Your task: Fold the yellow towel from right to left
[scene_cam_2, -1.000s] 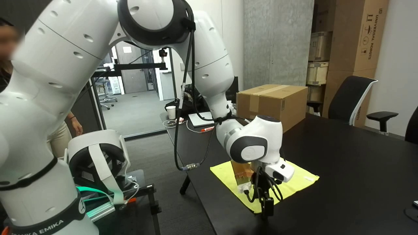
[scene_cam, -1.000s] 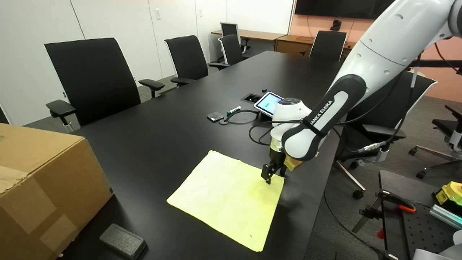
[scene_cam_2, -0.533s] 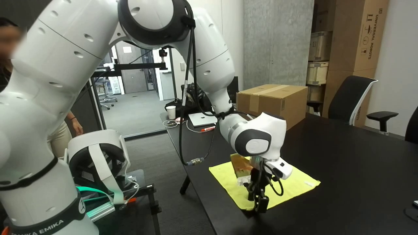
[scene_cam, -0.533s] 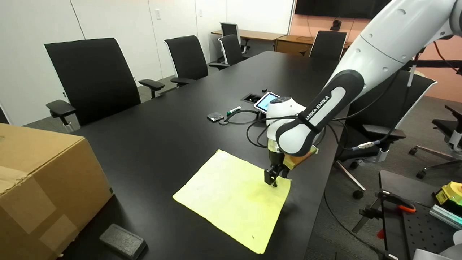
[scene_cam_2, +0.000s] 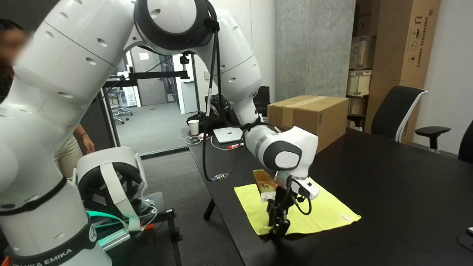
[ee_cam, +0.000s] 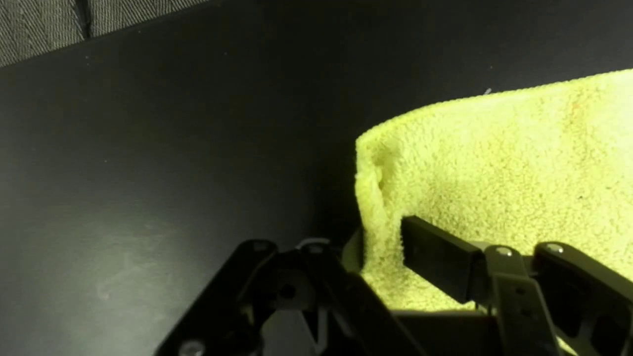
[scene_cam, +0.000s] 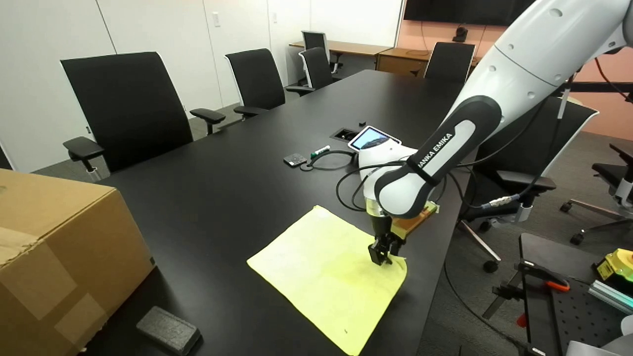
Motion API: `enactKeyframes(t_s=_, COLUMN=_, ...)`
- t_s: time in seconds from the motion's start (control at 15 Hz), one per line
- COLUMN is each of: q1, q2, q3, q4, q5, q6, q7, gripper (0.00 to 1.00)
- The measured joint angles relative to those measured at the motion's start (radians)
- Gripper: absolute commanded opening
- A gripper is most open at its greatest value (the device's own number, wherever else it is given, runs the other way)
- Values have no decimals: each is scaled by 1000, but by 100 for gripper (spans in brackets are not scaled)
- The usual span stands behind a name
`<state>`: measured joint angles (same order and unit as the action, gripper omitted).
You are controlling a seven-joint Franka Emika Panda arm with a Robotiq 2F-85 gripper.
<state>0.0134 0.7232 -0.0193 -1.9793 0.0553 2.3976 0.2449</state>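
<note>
- Yellow square cloth towel (scene_cam: 321, 277): on long black table (scene_cam: 217, 207), spread mostly flat; in an exterior view its corner between 2 and 3 o'clock is bunched, curling up off the table.
- Black two-finger gripper (ee_cam: 383, 247): at that corner. Wrist view: fingers (ee_cam: 435, 257) clamped on the towel's gathered edge, cloth filling the narrow gap.
- White jointed Franka arm (scene_cam: 524, 74): slants in from between 1 and 2 o'clock.
- Large brown cardboard box (scene_cam: 84, 262): 9 o'clock, apart from towel.
- Dark grey rectangular block (scene_cam: 167, 327): between 8 and 9 o'clock, near box.
- Slim green-and-white marker (scene_cam: 320, 151): 12 o'clock, well apart from towel.
- Rectangular white-framed tablet (scene_cam: 370, 140): between 12 and 1 o'clock, partly hidden by arm.
- Flat silver laptop (scene_cam_2: 228, 136): in an exterior view, between 10 and 11 o'clock of towel; white round cup (scene_cam_2: 193, 127) near it, about 10 o'clock.
</note>
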Motion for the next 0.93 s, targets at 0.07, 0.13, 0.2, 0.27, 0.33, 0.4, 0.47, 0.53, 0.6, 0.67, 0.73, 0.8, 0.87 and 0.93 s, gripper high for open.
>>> enactKeyframes(t_s=0.07, q1=5, q2=-1, q3=0, q4=0, q5=0, q6=-4, q7=3, gripper=6)
enactKeyframes(t_s=0.13, q1=9, q2=-1, q3=0, q4=-1, q5=0, q6=-10, q7=7, gripper=9)
enactKeyframes(t_s=0.2, q1=12, q2=-1, q3=0, q4=-2, q5=0, q6=-14, q7=9, gripper=9)
enactKeyframes(t_s=0.27, q1=14, q2=-1, q3=0, q4=-3, q5=0, q6=-15, q7=11, gripper=9)
enactKeyframes(t_s=0.33, q1=16, q2=-3, q3=2, q4=-5, q5=0, q6=-15, q7=11, gripper=9)
enactKeyframes(t_s=0.4, q1=17, q2=-5, q3=5, q4=-7, q5=1, q6=-15, q7=11, gripper=9)
enactKeyframes(t_s=0.47, q1=17, q2=-9, q3=8, q4=-9, q5=5, q6=-15, q7=11, gripper=8)
enactKeyframes(t_s=0.53, q1=17, q2=-14, q3=12, q4=-11, q5=11, q6=-15, q7=11, gripper=8)
enactKeyframes(t_s=0.6, q1=17, q2=-22, q3=15, q4=-12, q5=19, q6=-15, q7=11, gripper=7)
enactKeyframes(t_s=0.67, q1=17, q2=-30, q3=19, q4=-12, q5=30, q6=-16, q7=11, gripper=7)
enactKeyframes(t_s=0.73, q1=17, q2=-40, q3=21, q4=-12, q5=41, q6=-16, q7=11, gripper=7)
enactKeyframes(t_s=0.8, q1=17, q2=-51, q3=23, q4=-12, q5=50, q6=-16, q7=11, gripper=7)
enactKeyframes(t_s=0.87, q1=17, q2=-63, q3=23, q4=-11, q5=52, q6=-16, q7=17, gripper=7)
enactKeyframes(t_s=0.93, q1=18, q2=-74, q3=21, q4=-8, q5=52, q6=-17, q7=27, gripper=7)
